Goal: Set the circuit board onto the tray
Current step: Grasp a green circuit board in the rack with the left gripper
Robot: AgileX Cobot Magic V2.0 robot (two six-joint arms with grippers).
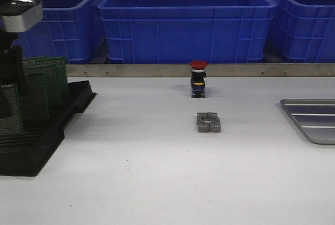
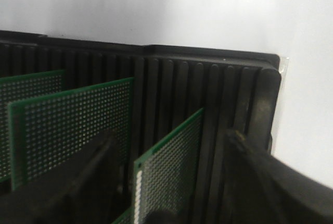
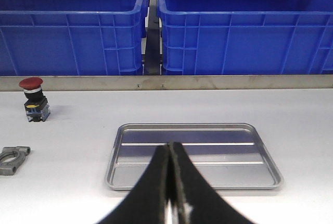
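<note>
Several green perforated circuit boards stand upright in a black slotted rack (image 2: 208, 73) at the table's left (image 1: 47, 131). My left gripper (image 2: 170, 136) hangs over the rack's end, open. Its two dark fingers (image 2: 78, 182) stand on either side of the endmost circuit board (image 2: 177, 166), with a gap on each side. The silver tray (image 3: 218, 172) lies bare on the white table at the right, cut off by the edge of the front view (image 1: 314, 123). My right gripper (image 3: 170, 146) hovers just before the tray's near rim, shut with nothing in it.
A red push button (image 1: 198, 78) stands mid-table near the metal rail. A grey metal clamp block (image 1: 208, 122) lies in front of it. Large blue bins (image 1: 186, 23) line the back behind the rail.
</note>
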